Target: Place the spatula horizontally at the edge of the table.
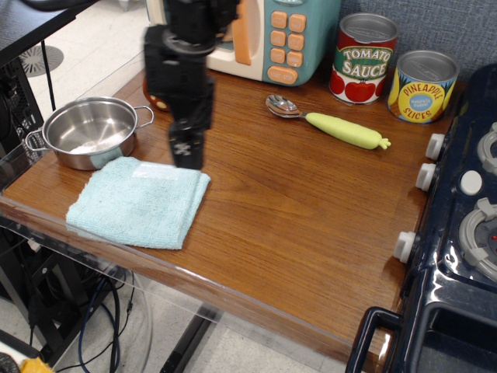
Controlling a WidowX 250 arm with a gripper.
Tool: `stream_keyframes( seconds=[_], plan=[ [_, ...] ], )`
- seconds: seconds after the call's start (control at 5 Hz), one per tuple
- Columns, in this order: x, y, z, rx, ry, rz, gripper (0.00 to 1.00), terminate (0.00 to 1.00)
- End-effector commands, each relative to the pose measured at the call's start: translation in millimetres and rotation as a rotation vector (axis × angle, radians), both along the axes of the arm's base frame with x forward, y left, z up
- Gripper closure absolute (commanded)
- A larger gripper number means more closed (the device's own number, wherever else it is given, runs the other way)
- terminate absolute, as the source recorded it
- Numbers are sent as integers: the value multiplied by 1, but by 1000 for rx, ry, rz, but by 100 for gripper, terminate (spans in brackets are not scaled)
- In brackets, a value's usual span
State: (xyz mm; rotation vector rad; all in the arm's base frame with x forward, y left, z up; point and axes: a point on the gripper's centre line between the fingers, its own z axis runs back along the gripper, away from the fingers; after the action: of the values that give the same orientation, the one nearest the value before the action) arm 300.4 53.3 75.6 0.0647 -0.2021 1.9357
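Right, the end effector (pixel 186 158) hangs low over the desk (pixel 295 225), just off the far corner of the blue cloth (pixel 140 200), and it is blurred. Nothing is in its grip; how wide the jaws stand, I cannot tell through the blur. The spatula (pixel 326 121) lies well apart from it, toward the back of the desk, just in front of the tomato sauce can (pixel 365 58) and near the pineapple can (pixel 422 85). Its shiny metal bowl points left toward the toy microwave (pixel 268 35), and the yellow-green handle runs off right toward the toy stove (pixel 458 233), angled a little toward the camera.

So how will it handle? It looks light and rigid, nothing fragile about it. The metal bowl looks slick and shallow, a poor place to pinch. The handle is the better bet: thick, rounded, probably plastic, with more for the pads to bite. Taking it around the middle of the handle, jaws across its width, should keep it balanced, though a round handle could roll if the pinch is off centre.

The steel pot (pixel 89 132) sits at the left by the cloth, clear of the route. The near rim is bare to the right of the cloth, and that looks like the natural spot to lay the spatula flat along the edge.
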Motion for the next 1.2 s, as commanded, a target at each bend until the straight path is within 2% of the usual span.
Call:
stream_keyframes(
  seconds=[0.0,0.2,0.4,0.6,1.0],
  plan=[
    [57,-33,19,-10,-111,-226,0,0],
    [86,-48,16,-40,-146,-306,0,0],
    [111,-61,9,3,-158,-354,0,0],
    [126,-68,-1,0,-151,-381,0,0],
    [136,-78,-24,-18,-112,-433,0,0]
  ],
)
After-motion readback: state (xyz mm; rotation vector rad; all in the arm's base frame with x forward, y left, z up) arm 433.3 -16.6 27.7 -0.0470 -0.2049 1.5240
